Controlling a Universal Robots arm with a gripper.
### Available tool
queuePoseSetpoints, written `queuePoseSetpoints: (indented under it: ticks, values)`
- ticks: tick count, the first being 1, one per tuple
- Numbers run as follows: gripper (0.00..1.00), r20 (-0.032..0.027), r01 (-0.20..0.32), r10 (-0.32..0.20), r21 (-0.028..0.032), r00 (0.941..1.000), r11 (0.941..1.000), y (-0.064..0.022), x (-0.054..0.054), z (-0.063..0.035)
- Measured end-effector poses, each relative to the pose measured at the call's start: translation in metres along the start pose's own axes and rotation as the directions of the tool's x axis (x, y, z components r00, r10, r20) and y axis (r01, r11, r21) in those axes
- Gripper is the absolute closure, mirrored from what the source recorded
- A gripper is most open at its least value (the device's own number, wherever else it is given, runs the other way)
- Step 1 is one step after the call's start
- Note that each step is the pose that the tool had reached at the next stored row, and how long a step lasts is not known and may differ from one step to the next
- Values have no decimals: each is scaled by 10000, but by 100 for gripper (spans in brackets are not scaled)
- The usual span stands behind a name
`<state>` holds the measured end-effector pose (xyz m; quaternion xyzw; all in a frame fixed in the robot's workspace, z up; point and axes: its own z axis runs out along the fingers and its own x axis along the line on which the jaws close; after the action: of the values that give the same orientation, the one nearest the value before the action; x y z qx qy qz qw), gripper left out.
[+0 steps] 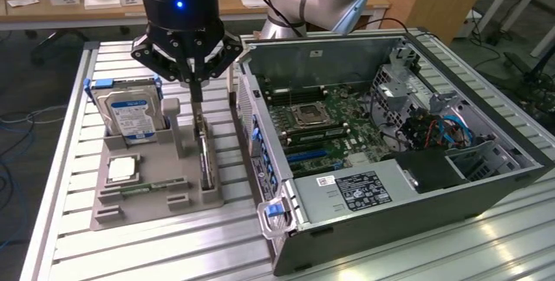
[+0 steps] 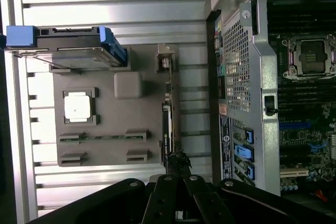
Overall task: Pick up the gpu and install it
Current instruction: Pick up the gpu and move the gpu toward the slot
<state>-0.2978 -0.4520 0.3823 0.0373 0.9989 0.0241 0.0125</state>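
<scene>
The gpu (image 1: 205, 160) stands on edge in a slot of the grey holder tray (image 1: 143, 213), on the side nearest the computer case. From the wrist view it is a thin dark strip (image 2: 168, 121). My gripper (image 1: 197, 96) hangs above the card with its fingers pressed together, pointing down at it, and nothing shows between them. Seen from the wrist, the dark fingers (image 2: 177, 162) line up with one end of the card. The card still sits in its slot.
On the holder tray (image 2: 105, 121) there are also a blue-framed hard drive (image 1: 129, 113) (image 2: 68, 45), a CPU (image 1: 121, 168) (image 2: 77, 105) and a green memory stick (image 1: 153, 187) (image 2: 100, 137). The open computer case (image 1: 485, 183) (image 2: 247, 72) lies at the exterior view's right, motherboard (image 1: 325, 128) exposed.
</scene>
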Motion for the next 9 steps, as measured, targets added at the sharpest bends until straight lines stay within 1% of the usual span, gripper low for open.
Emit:
queuePoseSetpoints:
  ticks: [5,6,7,8,9]
  values:
    - [89,-1,0,0,0,10000,10000,0,0,0]
    - [83,0,-1,1,1,10000,10000,0,0,0]
    - [83,0,0,0,0,10000,10000,0,0,0]
    - [76,0,0,0,1,10000,10000,0,0,0]
    - [76,0,0,0,0,10000,10000,0,0,0]
